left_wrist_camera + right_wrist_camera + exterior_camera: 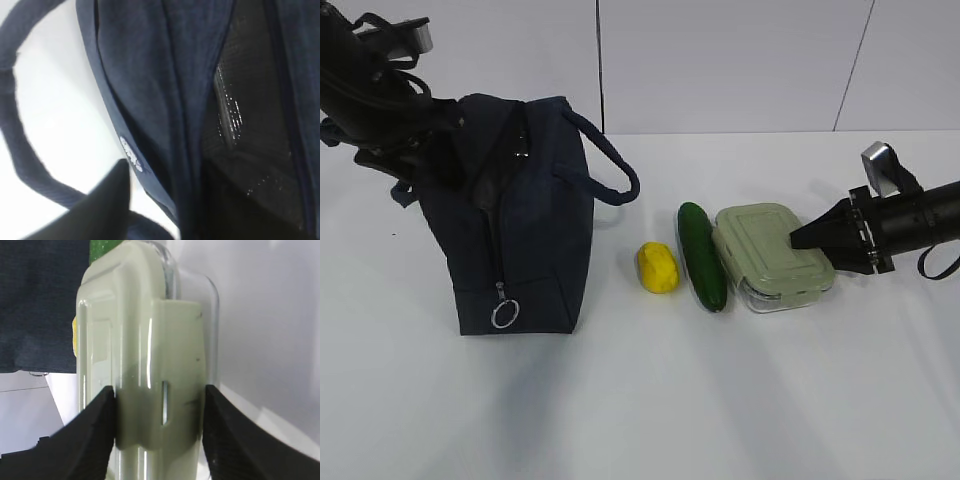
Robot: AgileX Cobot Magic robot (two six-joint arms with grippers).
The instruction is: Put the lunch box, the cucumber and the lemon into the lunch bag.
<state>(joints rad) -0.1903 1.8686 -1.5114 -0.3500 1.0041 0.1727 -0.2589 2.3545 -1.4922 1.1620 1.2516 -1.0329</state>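
So, ext view: your lunch bag stood left on the table, lemon, cucumber, lunch box in a row right of it. L wrist: left gripper at bag opening, state can't tell. R wrist: right gripper pinched box's lid clasp.

We see a white desk, on it the bag, lemon, cucumber, lunch box side by side.
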